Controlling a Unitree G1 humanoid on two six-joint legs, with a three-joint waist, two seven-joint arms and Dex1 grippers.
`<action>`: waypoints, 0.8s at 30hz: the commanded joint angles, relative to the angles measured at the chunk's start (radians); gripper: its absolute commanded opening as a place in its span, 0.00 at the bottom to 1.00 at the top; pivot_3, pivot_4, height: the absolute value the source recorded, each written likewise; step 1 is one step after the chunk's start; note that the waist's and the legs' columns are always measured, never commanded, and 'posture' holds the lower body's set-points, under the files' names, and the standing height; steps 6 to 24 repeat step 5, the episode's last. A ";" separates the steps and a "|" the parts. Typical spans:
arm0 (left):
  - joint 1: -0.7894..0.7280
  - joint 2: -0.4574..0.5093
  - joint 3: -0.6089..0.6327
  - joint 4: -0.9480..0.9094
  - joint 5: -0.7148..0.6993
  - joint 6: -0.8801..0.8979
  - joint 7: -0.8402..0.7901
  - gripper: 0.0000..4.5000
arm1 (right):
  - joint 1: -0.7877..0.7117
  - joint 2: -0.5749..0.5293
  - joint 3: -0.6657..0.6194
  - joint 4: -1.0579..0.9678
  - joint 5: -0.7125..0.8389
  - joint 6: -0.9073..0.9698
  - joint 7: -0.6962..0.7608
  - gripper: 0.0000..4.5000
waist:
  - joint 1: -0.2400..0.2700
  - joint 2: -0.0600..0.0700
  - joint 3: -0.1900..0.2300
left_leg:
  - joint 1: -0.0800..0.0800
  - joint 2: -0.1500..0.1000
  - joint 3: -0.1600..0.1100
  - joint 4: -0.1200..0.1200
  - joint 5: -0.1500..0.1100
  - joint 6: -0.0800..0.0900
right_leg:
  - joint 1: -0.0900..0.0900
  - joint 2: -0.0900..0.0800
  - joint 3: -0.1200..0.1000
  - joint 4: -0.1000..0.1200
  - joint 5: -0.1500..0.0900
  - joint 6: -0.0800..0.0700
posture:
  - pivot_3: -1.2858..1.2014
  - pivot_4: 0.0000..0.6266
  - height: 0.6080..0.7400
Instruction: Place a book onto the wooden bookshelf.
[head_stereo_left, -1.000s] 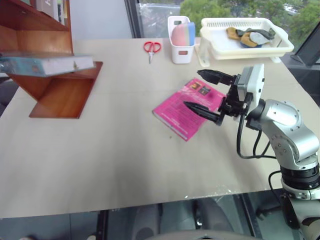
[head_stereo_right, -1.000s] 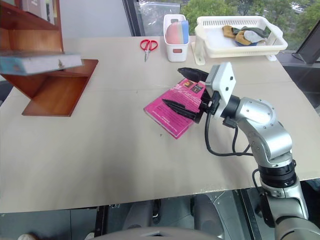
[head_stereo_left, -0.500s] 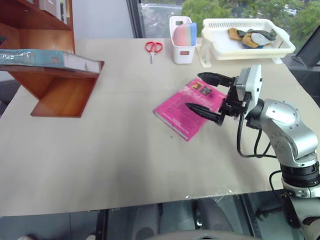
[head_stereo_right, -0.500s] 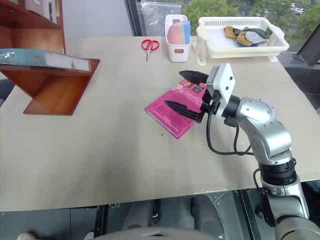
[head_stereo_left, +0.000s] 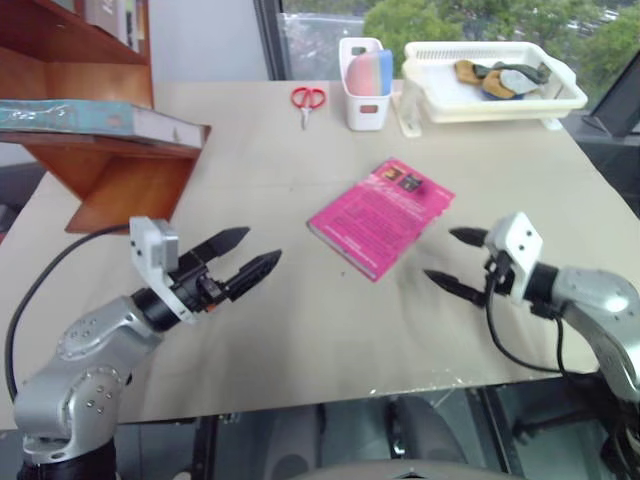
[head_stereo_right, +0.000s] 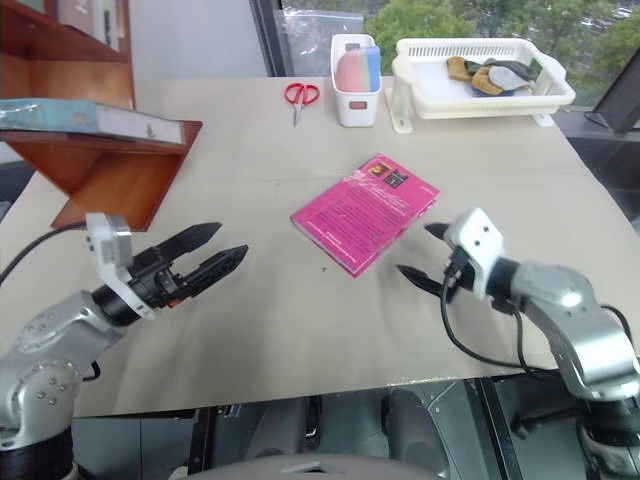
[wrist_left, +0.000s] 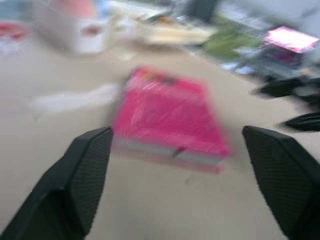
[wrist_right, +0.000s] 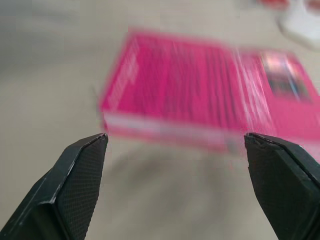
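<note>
The teal-green book lies flat on the lower board of the wooden bookshelf at the table's far left, with no gripper touching it. My left gripper hovers low over the table in front of the shelf, open and empty, pointing toward the pink book. At the right my right gripper is open and empty too, just right of the pink book and pointing at it. The left wrist view has the pink book ahead of the open fingers. The right wrist view faces its near edge.
Red scissors, a white holder with sponges and a white basket tray with small items stand along the back. Other books stand on the upper shelf. The table's front edge runs just below both grippers.
My left arm has come into view from the left, gripper open, leaving the teal book resting on the shelf. My right gripper has sunk and drawn right, off the pink book.
</note>
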 joint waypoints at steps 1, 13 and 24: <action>0.046 0.023 0.034 0.069 0.111 -0.143 -0.019 0.99 | 0.113 -0.029 -0.103 -0.073 -0.022 0.008 -0.032 1.00 | 0.006 0.001 0.000 | 0.000 0.000 0.000 0.000 0.000 0.000 | 0.000 0.000 0.000 0.000 0.000 0.000 | 0.52 0.24 1.00; 0.081 0.064 0.014 0.141 0.165 -0.230 -0.091 0.99 | 0.195 -0.060 -0.164 -0.078 -0.050 -0.001 -0.034 1.00 | 0.011 0.000 -0.001 | 0.001 0.000 0.004 0.000 0.000 0.000 | 0.000 -0.001 0.002 -0.001 -0.002 -0.003 | 0.52 0.24 1.00; 0.081 0.064 0.014 0.141 0.165 -0.230 -0.091 0.99 | 0.195 -0.060 -0.164 -0.078 -0.050 -0.001 -0.034 1.00 | 0.011 0.000 -0.001 | 0.001 0.000 0.004 0.000 0.000 0.000 | 0.000 -0.001 0.002 -0.001 -0.002 -0.003 | 0.52 0.24 1.00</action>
